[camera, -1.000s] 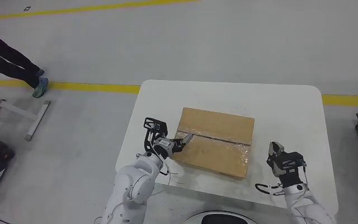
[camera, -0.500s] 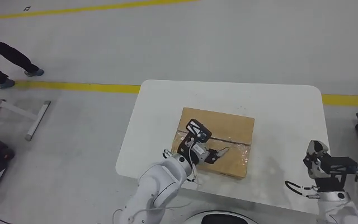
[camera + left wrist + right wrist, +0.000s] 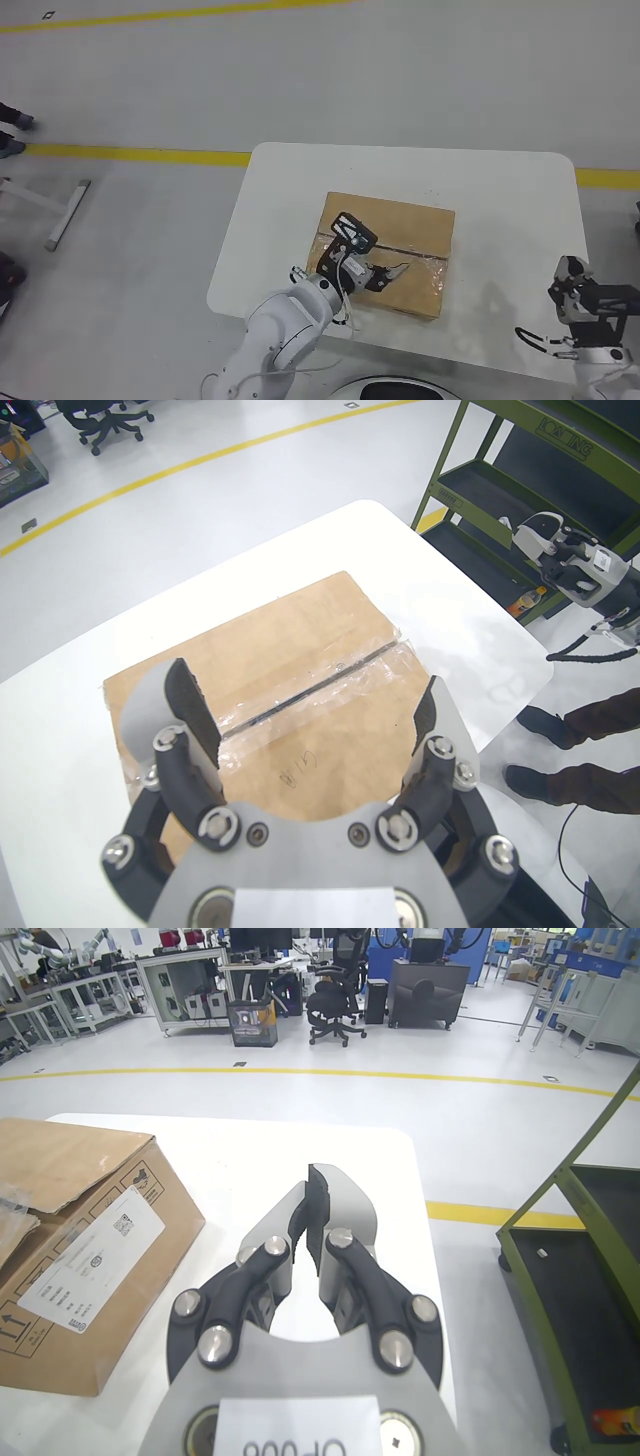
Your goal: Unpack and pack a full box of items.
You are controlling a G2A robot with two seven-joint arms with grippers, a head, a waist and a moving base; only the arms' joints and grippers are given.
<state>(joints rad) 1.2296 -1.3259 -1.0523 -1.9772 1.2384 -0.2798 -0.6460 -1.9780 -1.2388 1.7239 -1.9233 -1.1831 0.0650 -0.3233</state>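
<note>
The box (image 3: 385, 250) lies flat near the middle of the white counter (image 3: 300, 200), a little toward my side. Its two top flaps are closed, and a strip of clear tape (image 3: 320, 695) runs along the seam between them (the tape is wrinkled, and the seam shows dark through it). My left pincer (image 3: 305, 695) hangs above the top of the box, over the half nearer to me and just beside the seam. Its two fingers are spread wide and there is nothing between them. I cannot tell if they touch the cardboard. My right pincer (image 3: 312, 1190) is well apart from the box, by the right edge of the counter. Its pads are pressed together and it carries nothing. On the short side of the box facing this pincer is a white label (image 3: 90, 1268), and the flap above it is a little creased. A green shelf cart (image 3: 575, 1228) stands on the floor beside the counter.
</note>
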